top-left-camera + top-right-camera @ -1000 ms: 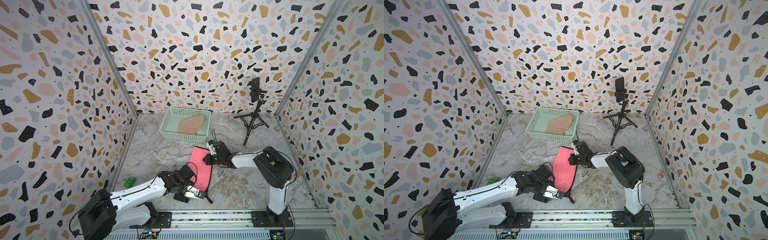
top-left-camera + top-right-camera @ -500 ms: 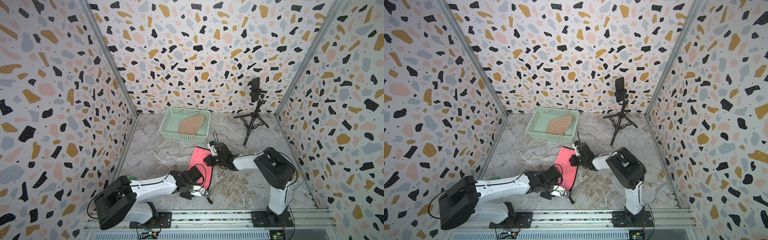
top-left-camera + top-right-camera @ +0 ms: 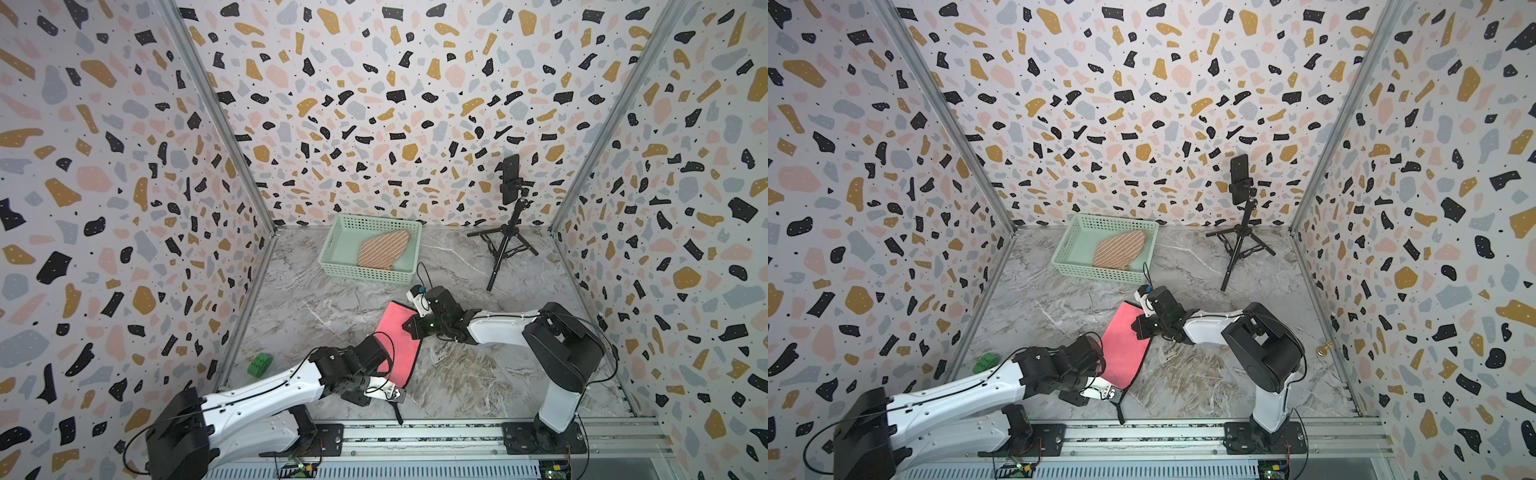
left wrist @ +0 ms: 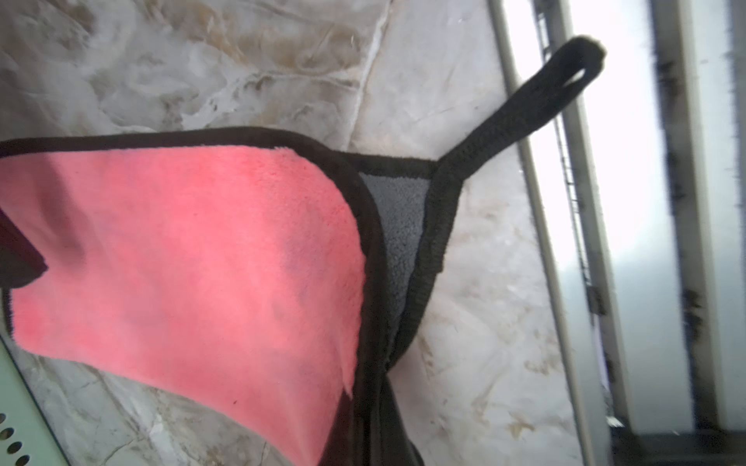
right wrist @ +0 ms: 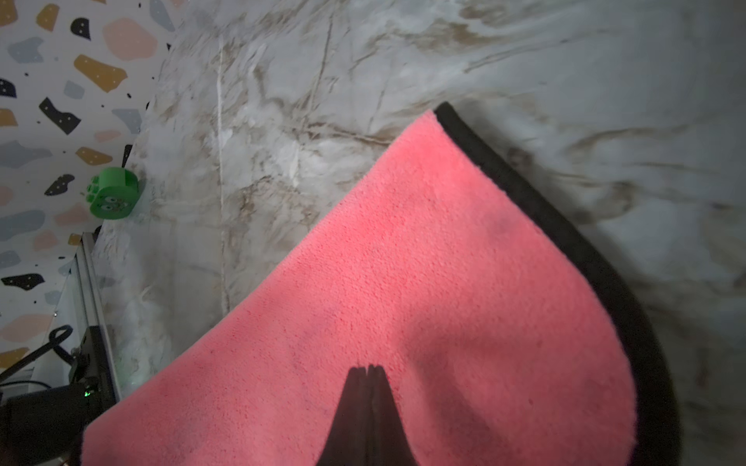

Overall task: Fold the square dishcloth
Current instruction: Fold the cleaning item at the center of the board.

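The dishcloth (image 3: 399, 345) (image 3: 1125, 349) is pink with black trim and lies doubled into a narrow strip on the marble floor. In the left wrist view its pink layer (image 4: 181, 262) covers a grey one, and a black hanging loop (image 4: 524, 113) sticks out toward the front rail. My left gripper (image 3: 392, 392) (image 4: 375, 439) is shut on the cloth's near corner. My right gripper (image 3: 411, 328) (image 5: 369, 369) is at the far right edge, jaws together, pinching the pink surface (image 5: 444, 282), which bulges around the tips.
A mint basket (image 3: 365, 272) holding a striped piece (image 3: 384, 249) stands at the back. A phone tripod (image 3: 509, 232) is at the back right. A green toy (image 3: 259, 365) sits by the left wall and a small brass piece (image 3: 1325, 349) by the right wall. The rail (image 3: 415, 432) borders the front.
My left gripper's jaws have closed on the cloth's near corner with the gripper in nearly the same place. The right arm has moved slightly up and toward the front and stays shut.
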Motion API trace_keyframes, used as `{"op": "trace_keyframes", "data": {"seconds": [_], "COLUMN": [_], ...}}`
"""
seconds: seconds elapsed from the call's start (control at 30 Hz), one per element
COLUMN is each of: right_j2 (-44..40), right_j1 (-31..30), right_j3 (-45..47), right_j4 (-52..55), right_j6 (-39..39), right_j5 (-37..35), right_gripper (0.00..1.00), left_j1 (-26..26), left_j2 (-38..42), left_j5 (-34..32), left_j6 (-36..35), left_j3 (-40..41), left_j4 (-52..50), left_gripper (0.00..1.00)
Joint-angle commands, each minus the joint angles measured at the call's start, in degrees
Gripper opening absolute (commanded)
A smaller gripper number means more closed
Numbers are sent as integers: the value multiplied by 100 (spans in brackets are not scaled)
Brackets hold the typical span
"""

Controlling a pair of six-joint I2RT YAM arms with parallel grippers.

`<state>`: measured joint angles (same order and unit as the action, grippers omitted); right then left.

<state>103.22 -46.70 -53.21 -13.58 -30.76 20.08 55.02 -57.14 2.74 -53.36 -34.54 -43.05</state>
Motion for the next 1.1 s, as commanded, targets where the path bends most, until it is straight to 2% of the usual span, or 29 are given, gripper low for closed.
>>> {"op": "trace_keyframes", "data": {"seconds": [0.0,0.27,0.37,0.4,0.47,0.6,0.73,0.93,1.07], "right_j2": [-219,293,430,320,-36,-530,-176,433,197], "right_j1": [-307,-1076,-1183,-1156,-1008,-532,-191,-174,-143], "right_j3": [-258,-279,-325,-289,-152,80,118,66,122], "right_j4": [461,385,322,227,47,48,206,332,190], "right_j6": [202,-78,-298,-353,-448,-616,-706,-551,-524], "right_j5": [93,628,1117,1321,1268,648,392,466,777], "right_gripper": [0,0,0,0,0,0,0,0,0], "left_j1": [24,23,11,18,9,1,-65,-287,-475], "left_j2": [392,811,1014,1059,1050,744,236,-283,-556], "left_j5": [329,211,182,93,-101,-356,-501,-521,-467], "left_j6": [-36,59,54,51,6,-73,-128,-348,-457], "left_j3": [-307,-772,-976,-1094,-1234,-1461,-1610,-1665,-1791], "left_j4": [-963,-1710,-1708,-1662,-1491,-1220,-920,-367,-124], "left_gripper": [0,0,0,0,0,0,0,0,0]}}
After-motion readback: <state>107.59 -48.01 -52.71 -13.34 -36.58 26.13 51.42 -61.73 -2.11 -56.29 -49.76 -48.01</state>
